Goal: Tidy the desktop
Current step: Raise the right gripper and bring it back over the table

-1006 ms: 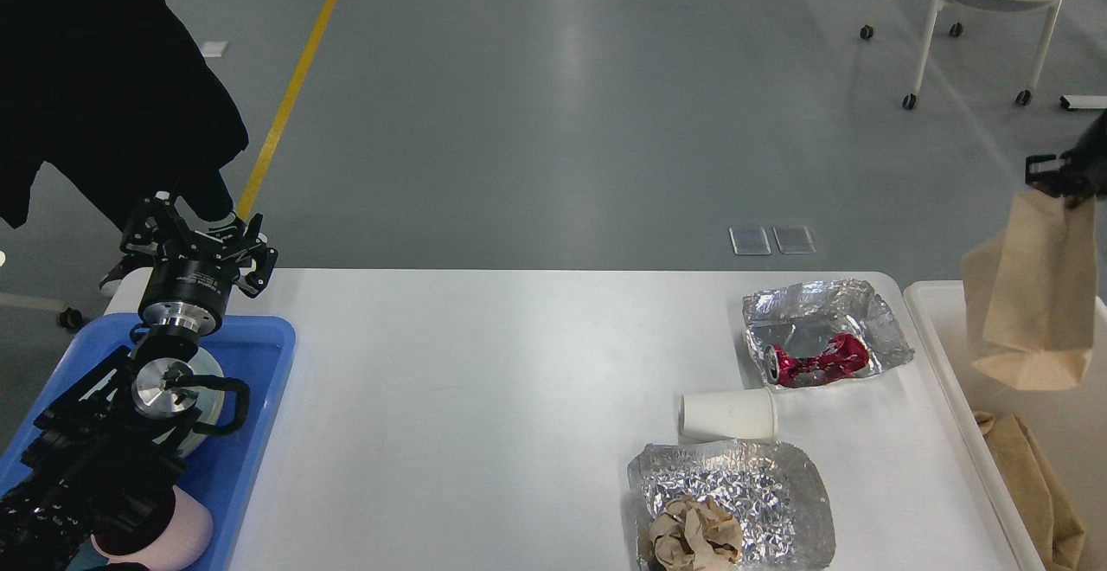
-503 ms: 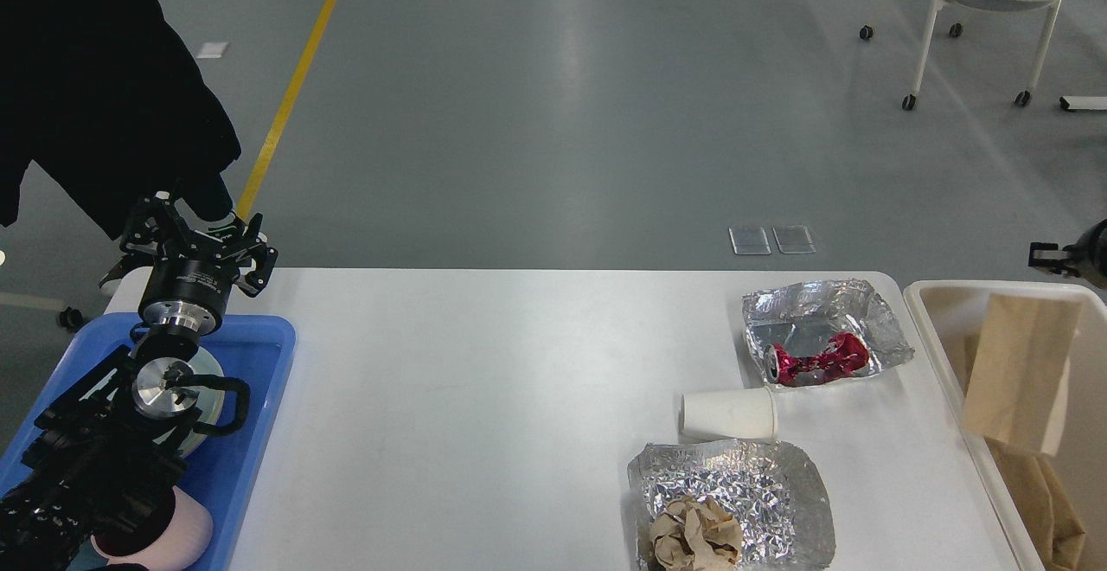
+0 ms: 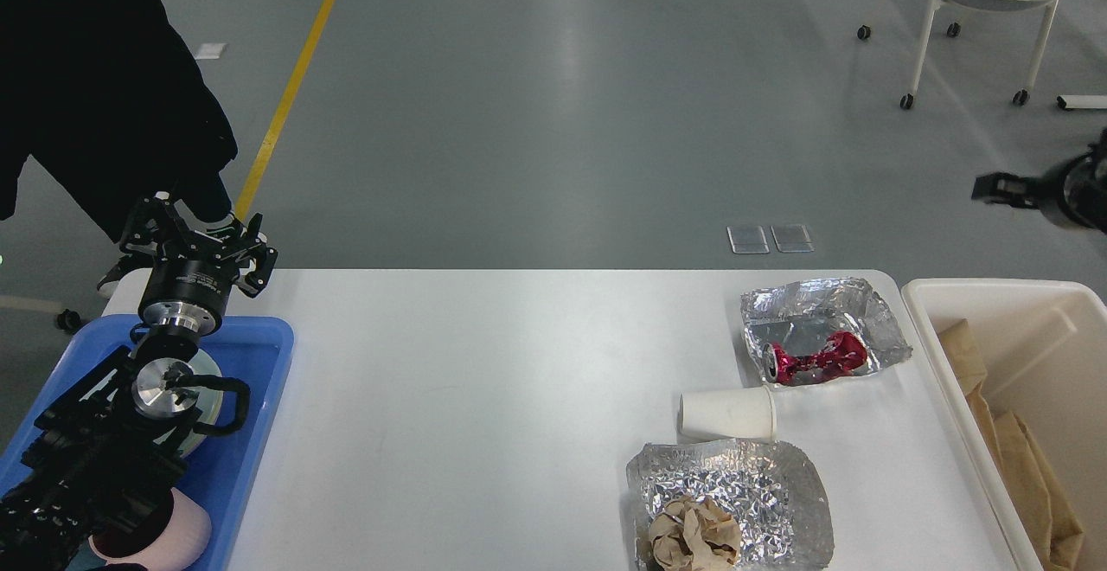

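The white desktop [image 3: 484,381] fills the middle of the head view. On its right side a crumpled foil sheet [image 3: 822,311] holds a crushed red can [image 3: 813,359]. A white paper cup [image 3: 726,413] lies on its side in front of it. Nearer me, a second foil sheet [image 3: 752,484] holds a ball of brown paper [image 3: 692,536]. My left gripper [image 3: 195,238] is open and empty above the desktop's far left corner. My right gripper [image 3: 995,189] is high above the floor beyond the bin, empty, seen small and dark.
A cream-white bin [image 3: 995,294] stands at the desktop's right edge with brown paper bags [image 3: 1029,467] inside. A blue tray [image 3: 259,337] at the left holds a plate and a pink cup [image 3: 186,532]. A dark-clothed person [image 3: 86,78] stands far left. A wheeled chair [image 3: 977,0] is far right.
My right gripper let go of the brown paper bag, which dropped into the bin and settled. The right gripper then moved left and up. The left arm has not moved.
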Robot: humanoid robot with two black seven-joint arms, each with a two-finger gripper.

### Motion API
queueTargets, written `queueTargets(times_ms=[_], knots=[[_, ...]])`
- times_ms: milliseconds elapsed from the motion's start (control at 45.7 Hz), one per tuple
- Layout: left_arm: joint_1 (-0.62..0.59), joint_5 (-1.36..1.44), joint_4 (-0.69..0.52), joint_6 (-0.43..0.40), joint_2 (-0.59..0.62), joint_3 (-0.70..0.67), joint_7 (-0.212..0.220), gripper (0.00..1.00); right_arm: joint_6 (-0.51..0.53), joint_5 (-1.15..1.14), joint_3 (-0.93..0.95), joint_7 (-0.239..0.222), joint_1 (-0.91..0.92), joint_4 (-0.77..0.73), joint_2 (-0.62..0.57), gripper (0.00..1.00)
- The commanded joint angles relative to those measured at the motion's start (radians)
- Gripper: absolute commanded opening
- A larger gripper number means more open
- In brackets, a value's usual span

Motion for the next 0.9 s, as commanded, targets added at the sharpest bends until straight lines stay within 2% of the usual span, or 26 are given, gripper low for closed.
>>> queueTargets(times_ms=[0, 87, 219, 437, 525, 744, 875], knots=[[0.000, 0.000, 0.000, 0.000, 0.000, 0.000, 0.000, 0.97, 0.025, 0.002, 0.004, 0.001, 0.196, 0.194, 0.073, 1.00], [0.000, 0.000, 0.000, 0.000, 0.000, 0.000, 0.000, 0.97, 0.058, 0.009, 0.004, 0.001, 0.327, 0.320, 0.109, 1.00], [0.000, 0.000, 0.000, 0.000, 0.000, 0.000, 0.000, 0.97, 0.177, 0.042, 0.008, 0.004, 0.506, 0.475, 0.138, 1.00], [0.000, 0.000, 0.000, 0.000, 0.000, 0.000, 0.000, 0.97, 0.545, 0.208, 0.050, 0.004, 0.687, 0.528, 0.182, 1.00], [0.000, 0.000, 0.000, 0.000, 0.000, 0.000, 0.000, 0.97, 0.648, 0.258, 0.051, 0.004, 0.736, 0.529, 0.184, 1.00], [0.000, 0.000, 0.000, 0.000, 0.000, 0.000, 0.000, 0.97, 0.648, 0.269, 0.048, 0.001, 0.744, 0.534, 0.182, 1.00], [0.000, 0.000, 0.000, 0.000, 0.000, 0.000, 0.000, 0.97, 0.598, 0.260, 0.036, -0.002, 0.606, 0.521, 0.179, 1.00]])
